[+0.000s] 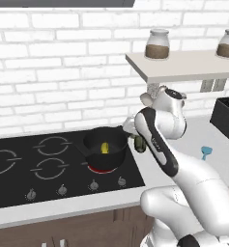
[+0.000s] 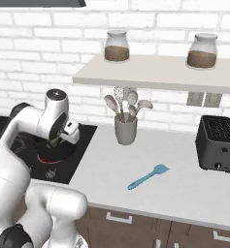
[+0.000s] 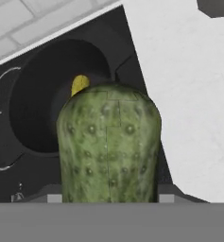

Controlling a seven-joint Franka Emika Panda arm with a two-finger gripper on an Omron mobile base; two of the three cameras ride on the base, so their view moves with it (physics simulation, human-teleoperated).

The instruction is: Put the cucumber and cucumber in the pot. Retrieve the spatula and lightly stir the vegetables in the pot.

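— Brick wall, black stove (image 1: pixel 19 178): where's the hand (image 1: pixel 139 143)?
— Beside the pot (image 1: pixel 105 147), clenched on 1 dark green cucumber (image 3: pixel 108 146). Below and ahead, 1 yellow piece (image 3: pixel 79 85) lies inside; the spatula (image 2: pixel 148 176) rests on the tabletop (image 2: pixel 184 189), well apart.

Kitchen: stovetop (image 1: pixel 19 169); toaster (image 2: pixel 217 143)

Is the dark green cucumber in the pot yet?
Not yet. The dark green cucumber is held in the gripper beside the pot; the yellow-green piece already lies inside.
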